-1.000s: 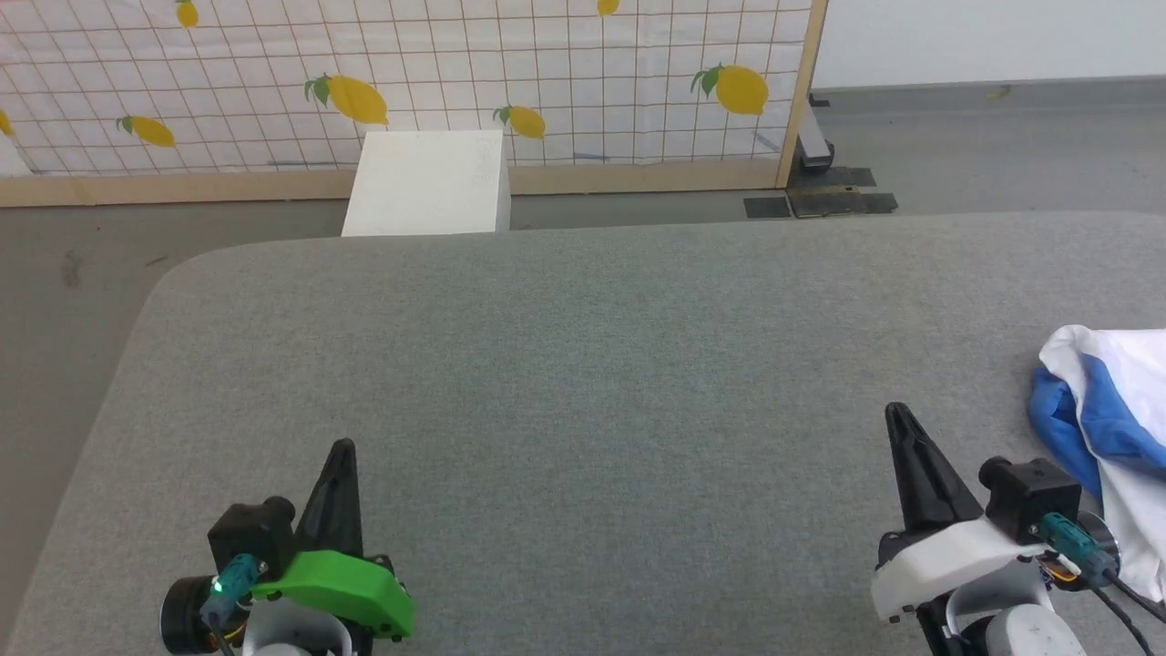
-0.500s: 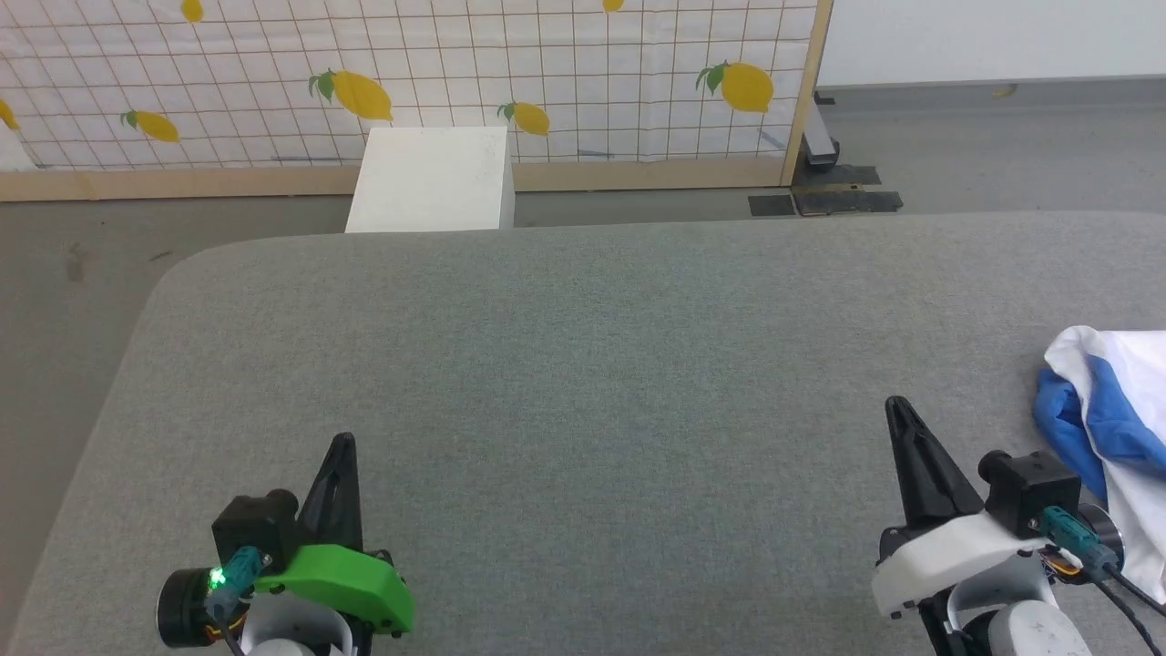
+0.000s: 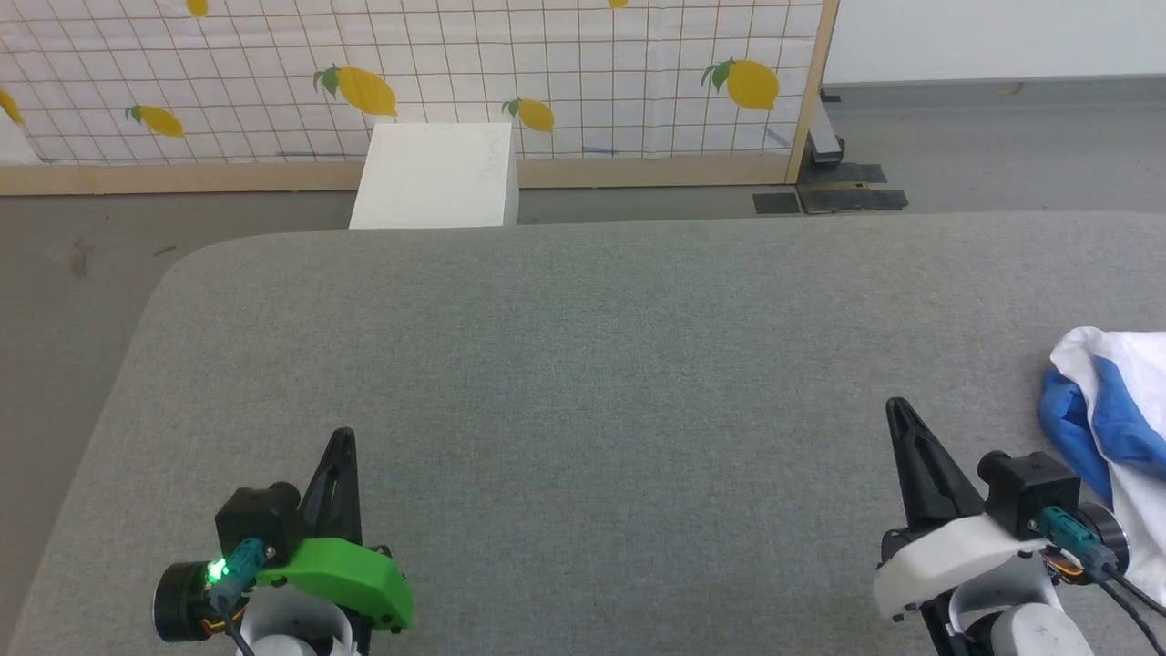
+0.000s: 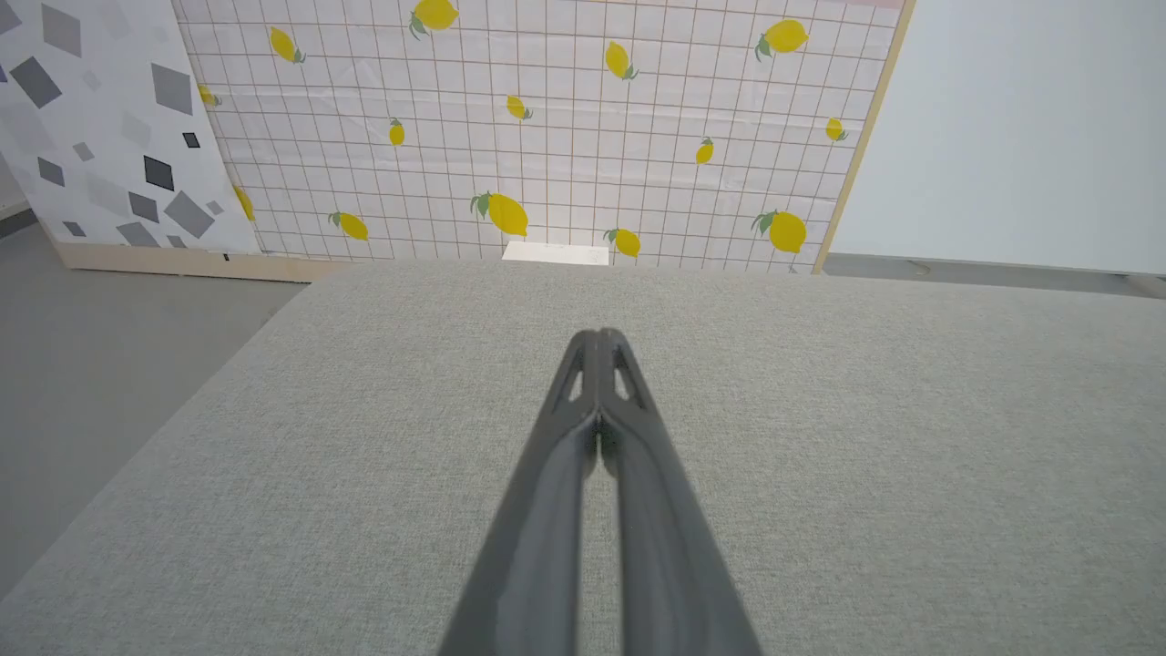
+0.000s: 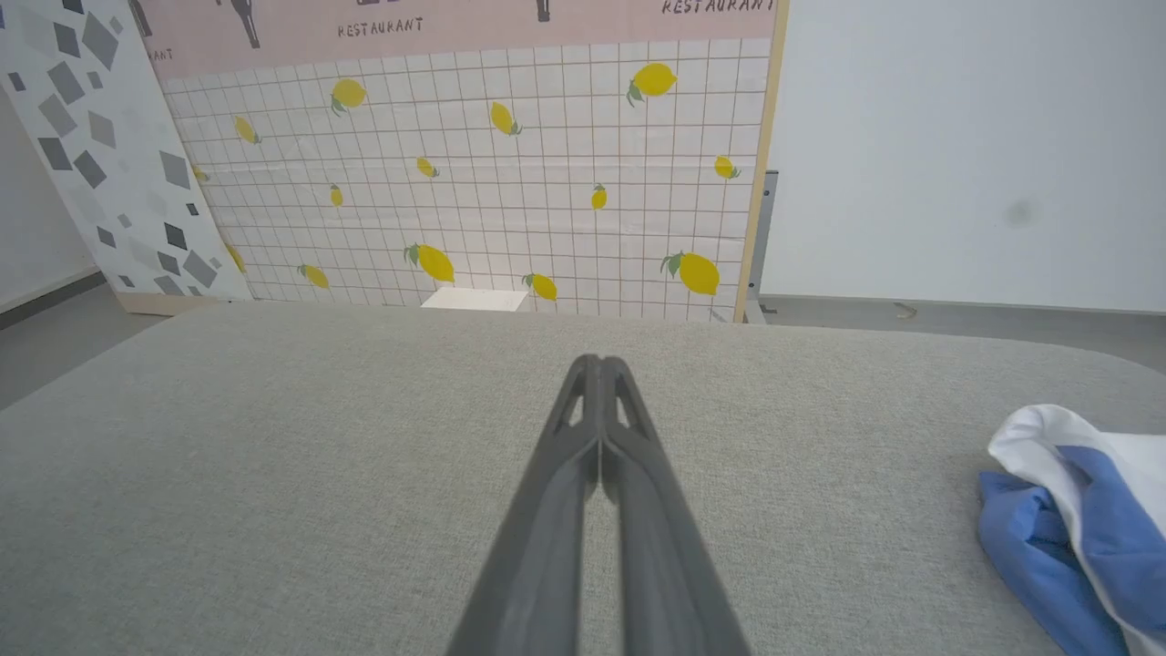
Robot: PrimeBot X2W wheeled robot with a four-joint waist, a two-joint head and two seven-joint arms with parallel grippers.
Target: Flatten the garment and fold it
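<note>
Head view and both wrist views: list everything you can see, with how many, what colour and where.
garment: one, white and bright blue, crumpled at the table's right edge, to the right of the right gripper
table: one, grey fabric top with rounded corners, in front of the robot
box: one, white, on the floor just beyond the table's far edge
screen: one, white grid print with yellow lemons, wooden frame, standing behind the box
panel: one, white with grey patches, left of the screen
floor: grey, around the table
left gripper: one, dark fingers shut, green housing, over the table's near left
right gripper: one, dark fingers shut, white housing, over the near right
</note>
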